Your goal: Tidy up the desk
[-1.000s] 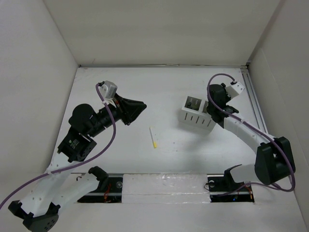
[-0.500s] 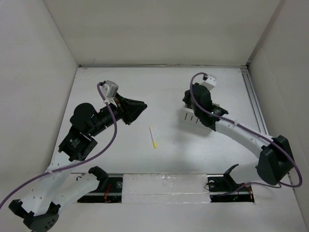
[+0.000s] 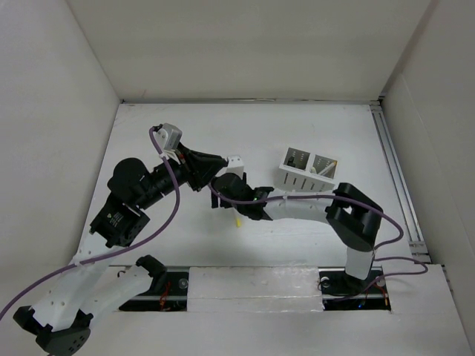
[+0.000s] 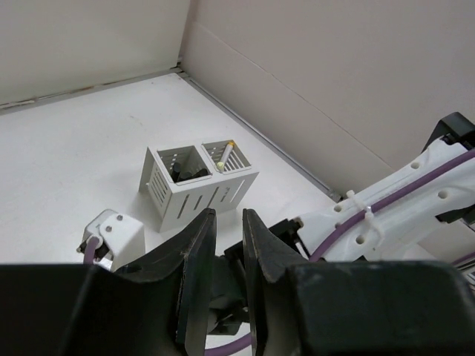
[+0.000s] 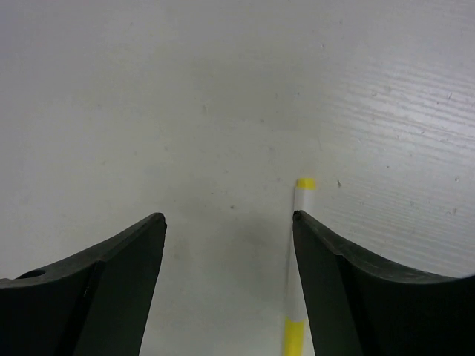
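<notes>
The white desk (image 3: 312, 133) holds a white pen with yellow ends (image 3: 238, 220), mostly hidden under my right gripper (image 3: 230, 202). In the right wrist view the right gripper (image 5: 230, 216) is open and empty just above the desk. The pen (image 5: 298, 252) lies along the inner edge of its right finger. My left gripper (image 3: 210, 169) hovers just left of the right wrist. In its own view the left gripper (image 4: 228, 215) has jaws nearly together with nothing between them.
A white slotted two-compartment holder (image 3: 306, 174) stands right of centre. It also shows in the left wrist view (image 4: 197, 185), with a white-and-yellow pen in one compartment and a dark item in the other. A metal rail (image 3: 393, 170) runs along the right edge.
My right arm has swung left from the holder across the desk and now reaches low over the loose pen, jaws open. The left arm has stayed put.
</notes>
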### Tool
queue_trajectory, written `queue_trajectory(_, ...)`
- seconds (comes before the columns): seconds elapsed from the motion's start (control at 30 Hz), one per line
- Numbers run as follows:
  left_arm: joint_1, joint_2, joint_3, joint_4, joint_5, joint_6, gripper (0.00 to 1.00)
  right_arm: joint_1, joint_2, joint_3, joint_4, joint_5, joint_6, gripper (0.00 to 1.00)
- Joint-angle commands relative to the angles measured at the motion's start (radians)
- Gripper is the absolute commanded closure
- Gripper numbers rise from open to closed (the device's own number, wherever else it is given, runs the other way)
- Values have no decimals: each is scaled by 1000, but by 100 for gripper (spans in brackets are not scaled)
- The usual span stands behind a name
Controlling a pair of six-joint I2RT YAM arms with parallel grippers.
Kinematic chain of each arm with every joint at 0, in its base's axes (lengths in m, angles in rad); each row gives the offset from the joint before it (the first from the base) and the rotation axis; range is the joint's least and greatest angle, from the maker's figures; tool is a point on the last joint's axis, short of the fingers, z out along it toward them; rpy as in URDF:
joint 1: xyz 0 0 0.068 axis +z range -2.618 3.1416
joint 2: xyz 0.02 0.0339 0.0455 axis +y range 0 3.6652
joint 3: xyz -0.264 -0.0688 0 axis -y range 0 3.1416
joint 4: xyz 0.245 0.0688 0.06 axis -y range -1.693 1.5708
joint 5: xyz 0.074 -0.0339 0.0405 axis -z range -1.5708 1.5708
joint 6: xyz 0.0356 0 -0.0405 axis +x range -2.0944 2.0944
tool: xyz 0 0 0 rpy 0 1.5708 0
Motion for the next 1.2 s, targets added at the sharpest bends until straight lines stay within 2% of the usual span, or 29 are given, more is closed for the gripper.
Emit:
queue_trajectory(0.0, 0, -11, -6, 62, 16, -6, 82, -6, 32, 56, -50, 67, 4, 25)
queue_trajectory(0.37, 0, -8, -7, 62, 16, -6, 82, -6, 75, 44, -81, 180, 47, 29)
queue_trajectory(0.43, 0, -9, -7, 62, 16, -6, 82, -6, 104, 52, -84, 182, 44, 35)
queue_trajectory(0.57, 0, -9, -6, 61, 13, -6, 82, -6, 169, 108, -118, 179, 58, 40)
queue_trajectory(0.73, 0, -14, -6, 62, 16, -6, 82, -55, 199, 99, -75, 122, 70, 51)
queue_trajectory(0.87, 0, -14, -7, 62, 16, -6, 82, -77, 199, 78, -43, 110, 70, 54)
queue_trajectory(0.9, 0, -17, -7, 62, 16, -6, 82, -77, 198, 75, -34, 105, 67, 61)
queue_trajectory(0.97, 0, -17, -7, 62, 14, -6, 82, -77, 202, 76, -34, 96, 66, 67)
queue_trajectory(1.07, 0, -14, -6, 62, 13, -6, 82, -77, 195, 69, -52, 93, 84, 64)
queue_trajectory(1.17, 0, -17, -7, 62, 14, -6, 82, -77, 144, 9, -29, 70, 98, 43)
